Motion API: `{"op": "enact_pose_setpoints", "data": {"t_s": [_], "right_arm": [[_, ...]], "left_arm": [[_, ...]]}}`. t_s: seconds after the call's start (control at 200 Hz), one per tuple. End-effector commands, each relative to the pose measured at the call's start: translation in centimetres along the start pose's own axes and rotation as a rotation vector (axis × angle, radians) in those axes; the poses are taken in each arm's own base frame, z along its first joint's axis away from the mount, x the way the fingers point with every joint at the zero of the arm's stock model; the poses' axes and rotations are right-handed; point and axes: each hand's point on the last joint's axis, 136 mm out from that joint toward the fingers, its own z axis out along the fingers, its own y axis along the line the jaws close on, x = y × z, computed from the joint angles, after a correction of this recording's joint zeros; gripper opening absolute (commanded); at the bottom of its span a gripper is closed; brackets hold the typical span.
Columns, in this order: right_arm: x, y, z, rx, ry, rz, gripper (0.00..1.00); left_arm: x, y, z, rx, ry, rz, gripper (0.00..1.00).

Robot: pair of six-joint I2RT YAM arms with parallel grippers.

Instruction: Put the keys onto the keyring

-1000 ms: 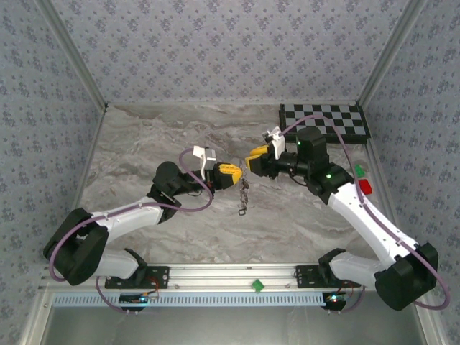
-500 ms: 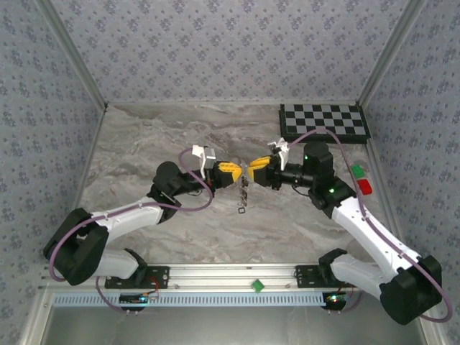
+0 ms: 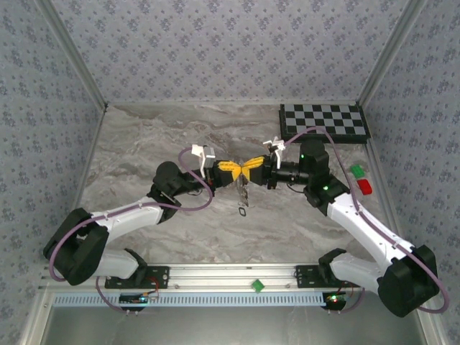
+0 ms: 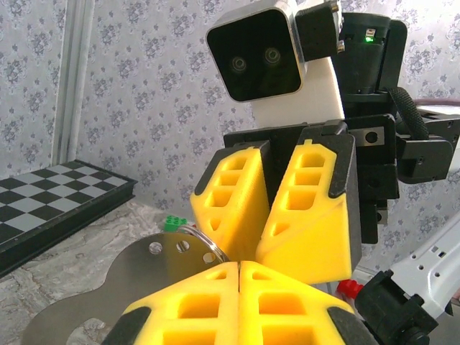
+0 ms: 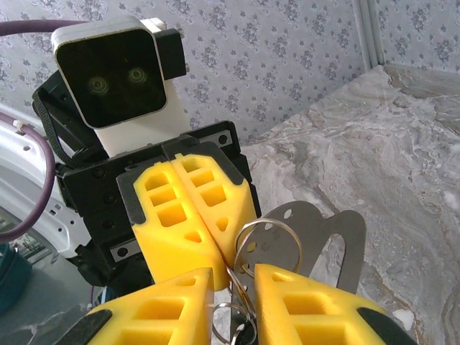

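Above the table's middle my two grippers meet tip to tip. My left gripper (image 3: 231,171) (image 4: 238,267) is shut on the keyring (image 4: 207,243), a thin wire loop carrying a flat grey metal tag (image 4: 136,277) with small holes. My right gripper (image 3: 251,167) (image 5: 233,287) faces it, jaws a little apart, with the keyring (image 5: 267,241) wire passing through the gap untouched. Below the ring hang smaller rings and the keys (image 3: 244,191), one dark head showing at the bottom edge (image 5: 244,334). A small dark loop-shaped piece (image 3: 243,211) hangs at their lower end; what it is I cannot tell.
A chessboard (image 3: 323,121) lies at the back right of the marble table (image 3: 144,144). A green brick (image 3: 357,170) and a red brick (image 3: 365,187) sit near the right wall. Patterned walls close in three sides.
My right gripper has moved left to the left gripper's tips, turned at the wrist, and its jaws have narrowed around the ring. The left arm has stayed put.
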Motion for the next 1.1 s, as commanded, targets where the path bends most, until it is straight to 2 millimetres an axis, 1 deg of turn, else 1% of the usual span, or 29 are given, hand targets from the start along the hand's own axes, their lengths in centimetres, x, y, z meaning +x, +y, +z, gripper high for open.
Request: {"op": "enact_pose_setpoints", "data": {"t_s": [0.0, 0.145, 0.39, 0.49, 0.59, 0.65, 0.835, 0.875, 0.955, 0.99, 1.034, 1.094], "right_arm": [[0.2, 0.4, 0.1, -0.028, 0.001, 0.0, 0.21], [0.8, 0.2, 0.2, -0.022, 0.011, 0.007, 0.21], [1.0, 0.0, 0.1, -0.016, 0.011, 0.011, 0.19], [0.8, 0.0, 0.1, -0.016, 0.001, 0.003, 0.17], [0.4, 0.0, 0.1, -0.011, -0.011, -0.011, 0.04], [0.2, 0.1, 0.1, -0.013, -0.014, -0.02, 0.0], [0.0, 0.4, -0.2, -0.01, 0.016, -0.039, 0.0], [0.0, 0.4, -0.4, -0.006, 0.026, -0.044, 0.0], [0.0, 0.5, -0.6, 0.0, 0.045, -0.052, 0.0], [0.0, 0.6, -0.7, -0.002, 0.054, -0.06, 0.0], [0.1, 0.6, -0.8, 0.003, 0.071, -0.064, 0.0], [0.2, 0.6, -1.0, 0.007, 0.101, -0.074, 0.0]], "left_arm": [[-3.2, -1.1, 0.2, 0.024, -0.085, 0.056, 0.0], [-3.4, -0.9, 0.2, 0.018, -0.093, 0.052, 0.0], [-3.4, -1.0, 0.1, 0.023, -0.094, 0.049, 0.0], [-3.3, -1.1, 0.2, 0.032, -0.087, 0.045, 0.0], [-3.1, -1.2, 0.4, 0.044, -0.081, 0.042, 0.0], [-3.0, -1.1, 0.4, 0.045, -0.077, 0.041, 0.0], [-2.8, -1.0, 0.4, 0.041, -0.07, 0.038, 0.0], [-2.8, -1.0, 0.4, 0.041, -0.069, 0.037, 0.03], [-2.7, -1.0, 0.3, 0.041, -0.067, 0.038, 0.13], [-2.8, -1.0, 0.3, 0.042, -0.067, 0.039, 0.19], [-2.7, -1.0, 0.3, 0.044, -0.064, 0.039, 0.23], [-2.9, -0.9, 0.1, 0.038, -0.064, 0.042, 0.24]]}}
